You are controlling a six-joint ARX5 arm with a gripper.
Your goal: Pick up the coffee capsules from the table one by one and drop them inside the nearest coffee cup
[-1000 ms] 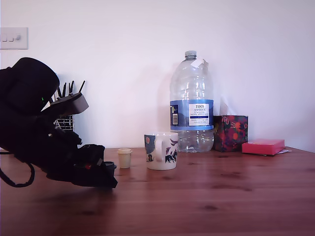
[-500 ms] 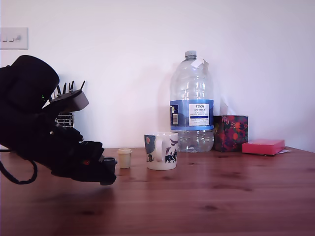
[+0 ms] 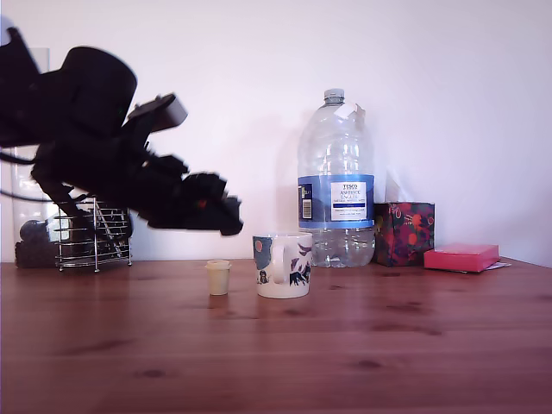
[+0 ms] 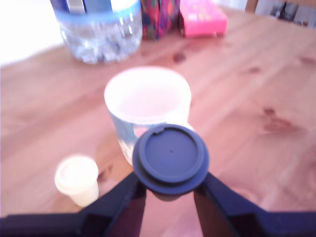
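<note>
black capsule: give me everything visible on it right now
The black capsule is a small dark, matte, plastic-looking pod with a round face, a raised rim with a small notch and a tiny centre dot. It is off the table, clamped between the gripper jaws, its round face turned to the wrist camera, body mostly hidden behind it. In the wrist view it overlaps the near side of the coffee cup; contact cannot be judged. In the exterior view it is lost in the blurred gripper.

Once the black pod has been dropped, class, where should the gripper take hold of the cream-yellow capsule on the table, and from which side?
Grip the cream-yellow capsule across its tapered body just under the wider rim, coming down from above. It stands upright, rim up, so the rim would likely stop it slipping. It stands clear of the mug, on the exterior view's left, so keep the fingers off that side.
</note>
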